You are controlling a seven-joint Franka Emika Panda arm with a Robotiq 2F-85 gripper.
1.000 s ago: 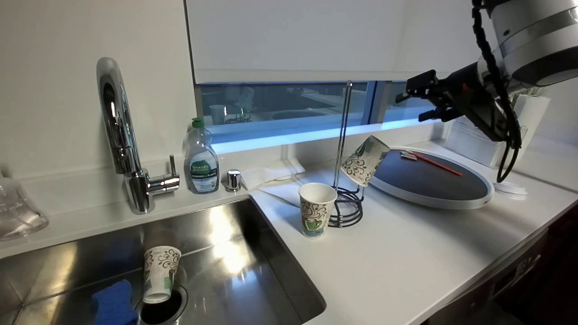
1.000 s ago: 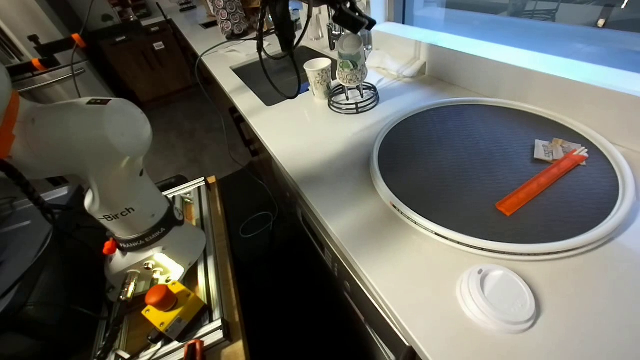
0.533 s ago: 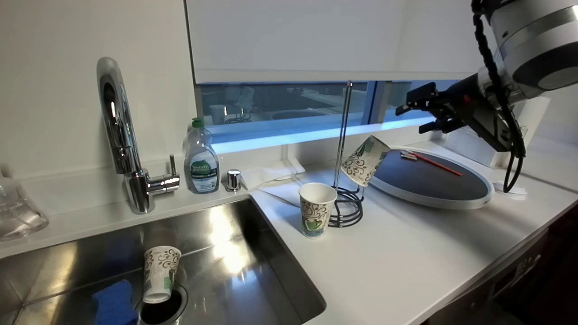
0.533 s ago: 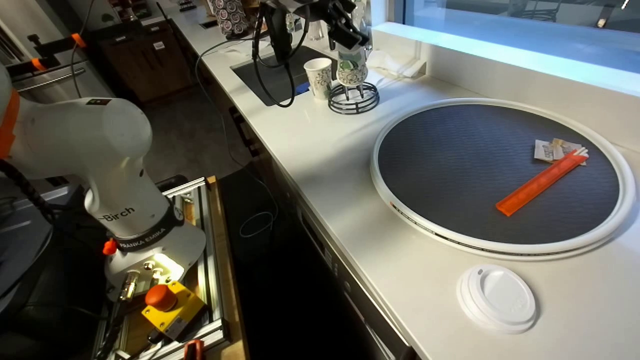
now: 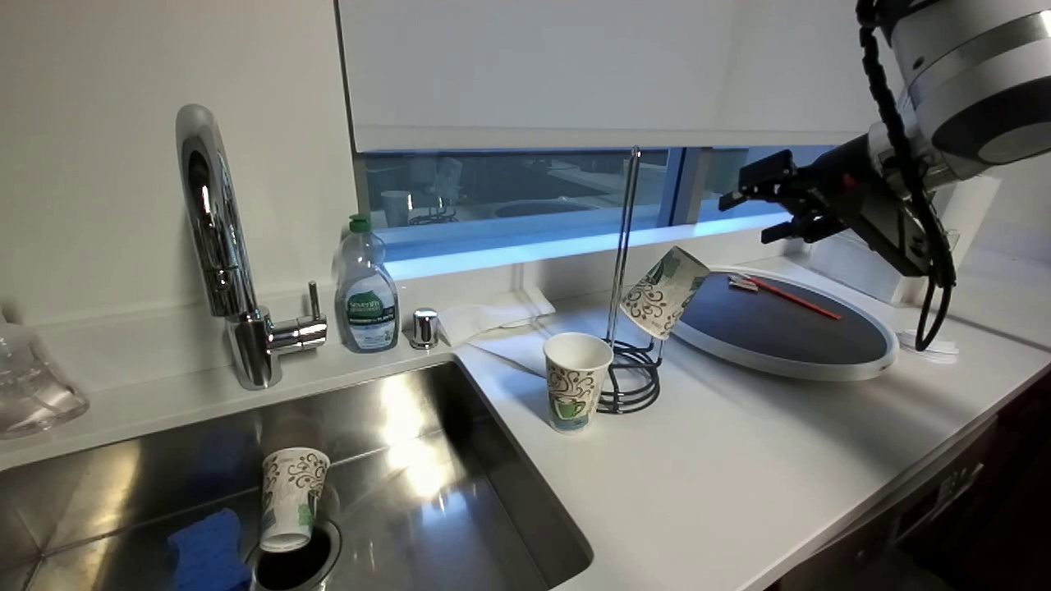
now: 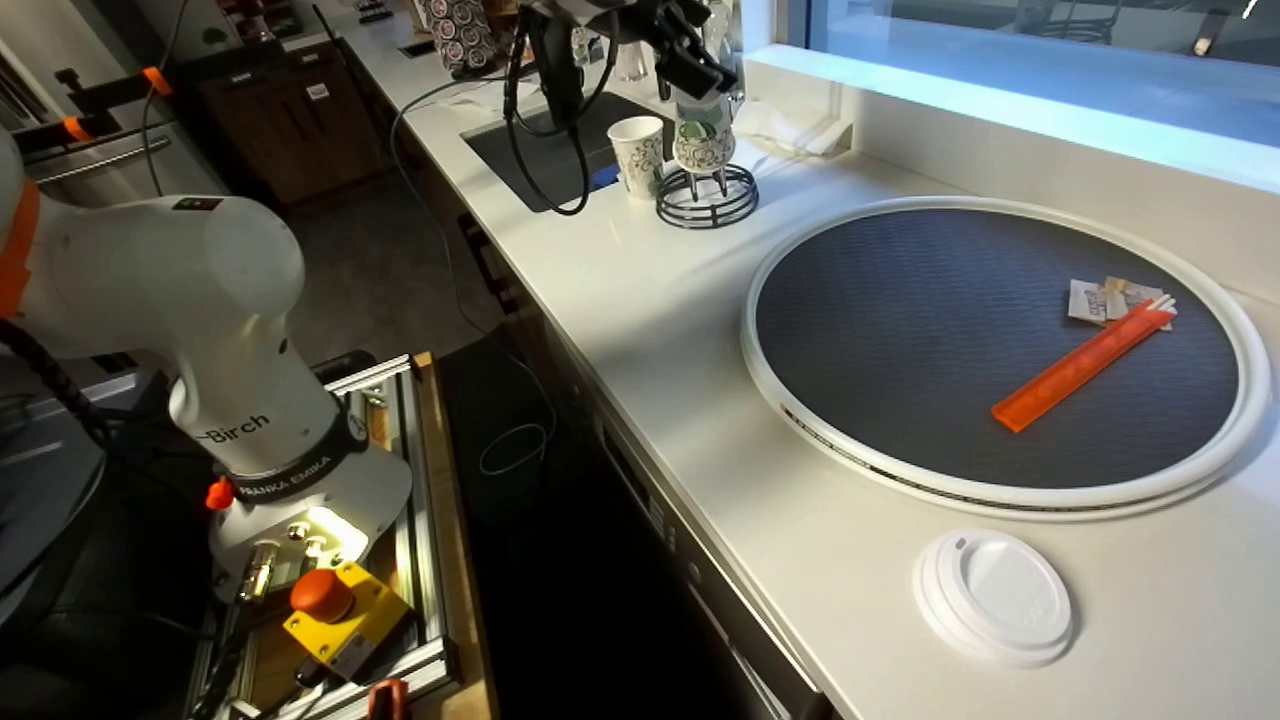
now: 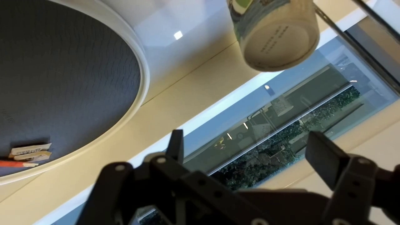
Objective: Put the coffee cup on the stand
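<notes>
A white paper coffee cup (image 5: 665,294) with a swirl and green pattern hangs tilted, mouth down, on a side arm of the thin metal wire stand (image 5: 621,246). The cup also shows on the stand's base ring (image 6: 708,217) side in an exterior view (image 6: 704,140), its top partly covered by my gripper (image 6: 712,82). In the wrist view the cup's bottom (image 7: 279,45) and the stand's pole (image 7: 368,59) show at the upper right. My gripper (image 5: 745,218) is open, above and apart from the cup. Nothing is between its fingers (image 7: 245,137).
An upright paper cup (image 5: 573,394) stands beside the stand's base, near the steel sink (image 5: 538,501). A third cup (image 5: 291,497) and a blue sponge (image 5: 209,546) lie in the sink. A round dark board (image 6: 950,350) and white lids (image 6: 995,595) lie on the counter.
Between one second and half a second ago, my wrist and gripper tilted and shifted slightly, lower in an exterior view. Since then nothing has visibly moved. The cup hangs unchanged.
</notes>
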